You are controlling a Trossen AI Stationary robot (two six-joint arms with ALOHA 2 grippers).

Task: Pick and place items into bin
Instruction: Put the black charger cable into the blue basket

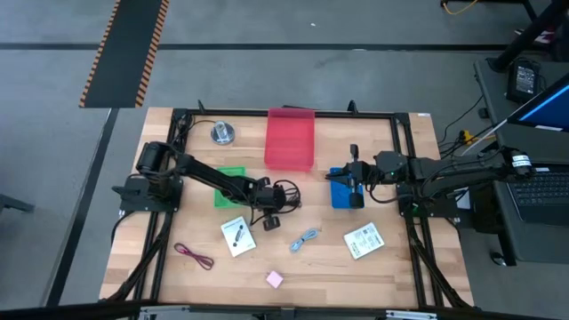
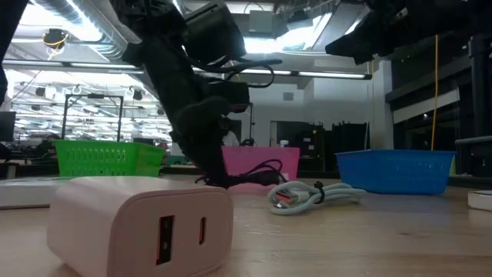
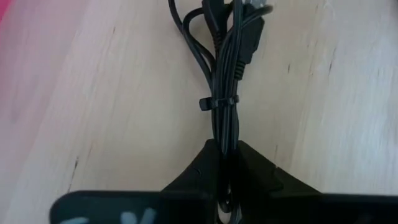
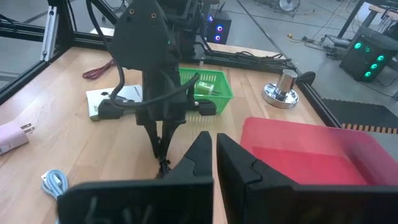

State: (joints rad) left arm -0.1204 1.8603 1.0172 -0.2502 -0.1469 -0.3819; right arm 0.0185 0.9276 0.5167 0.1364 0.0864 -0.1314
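black cable [image 3: 227, 93] lengthwise between fingers [image 3: 261, 177]

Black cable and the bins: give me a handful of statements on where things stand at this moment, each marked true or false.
1. The left pincer is closed on the black cable. True.
2. The black cable already lies inside the red bin. False: it lies on the wooden table, in front of that bin.
3. The right pincer is shut and holds nothing. True.
4. The light blue cable is in the blue bin. False: it lies on the table between the two white cards.
5. The pink charger sits in the green bin. False: it rests on the table.
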